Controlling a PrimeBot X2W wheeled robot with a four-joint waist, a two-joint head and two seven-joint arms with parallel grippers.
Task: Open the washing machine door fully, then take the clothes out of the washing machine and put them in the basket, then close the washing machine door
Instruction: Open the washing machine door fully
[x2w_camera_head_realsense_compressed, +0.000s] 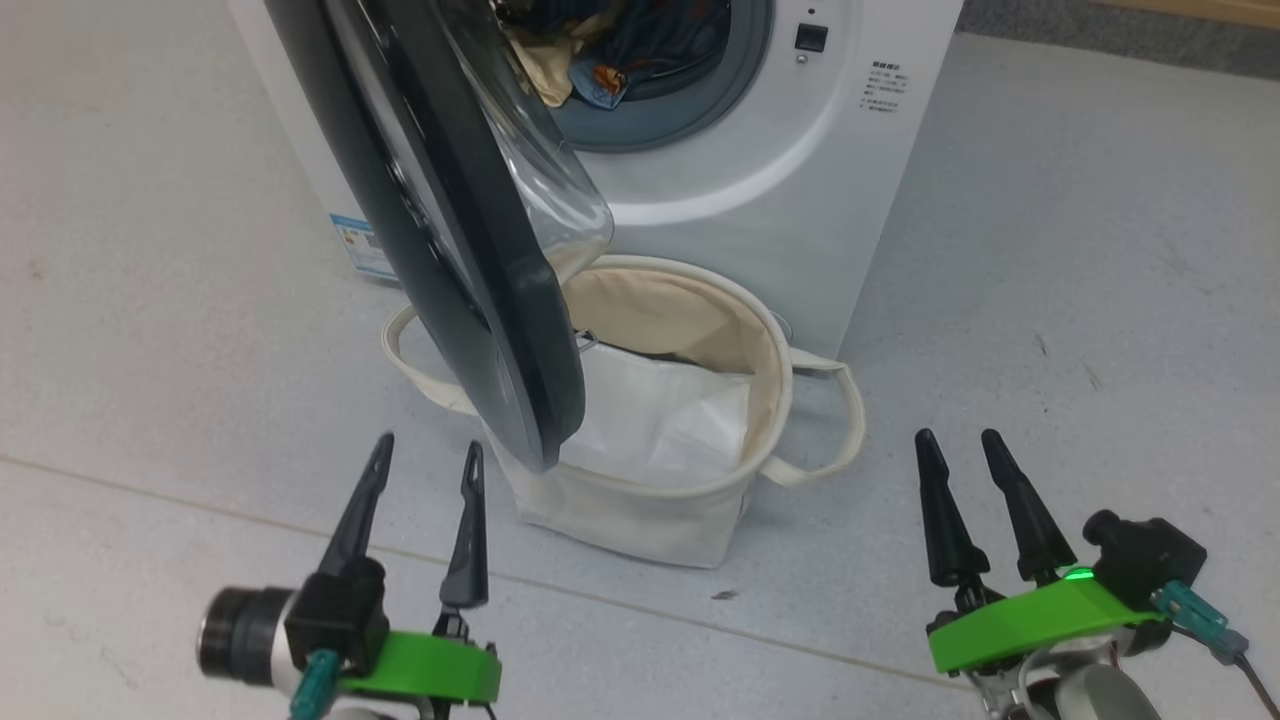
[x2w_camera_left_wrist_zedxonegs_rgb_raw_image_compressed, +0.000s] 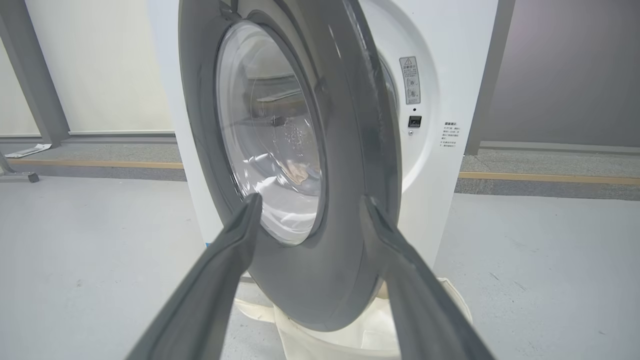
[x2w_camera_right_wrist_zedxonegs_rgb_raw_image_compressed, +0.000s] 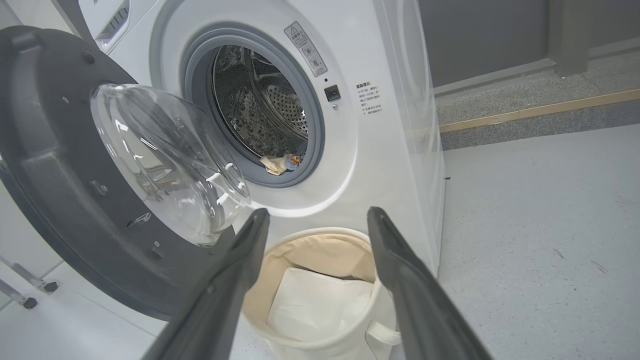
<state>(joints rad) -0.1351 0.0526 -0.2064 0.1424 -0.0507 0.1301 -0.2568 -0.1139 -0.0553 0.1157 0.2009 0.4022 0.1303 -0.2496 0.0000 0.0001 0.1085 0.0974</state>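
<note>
My left end effector and right end effector gape empty; the washing machine door hangs open over the basket; the clothes lie in the drum.

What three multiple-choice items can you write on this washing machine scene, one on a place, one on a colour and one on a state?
1. Where are the clothes? A. on a chair; B. on a shelf; C. inside the washing machine.
2. What colour is the basket? A. cream; B. red; C. black.
3. How is the washing machine door? A. shut; B. swung open; C. taken off.
Answers: 1 C, they show through its round opening; 2 A, its canvas wall is cream; 3 B, it stands out from the front, above the basket.
</note>
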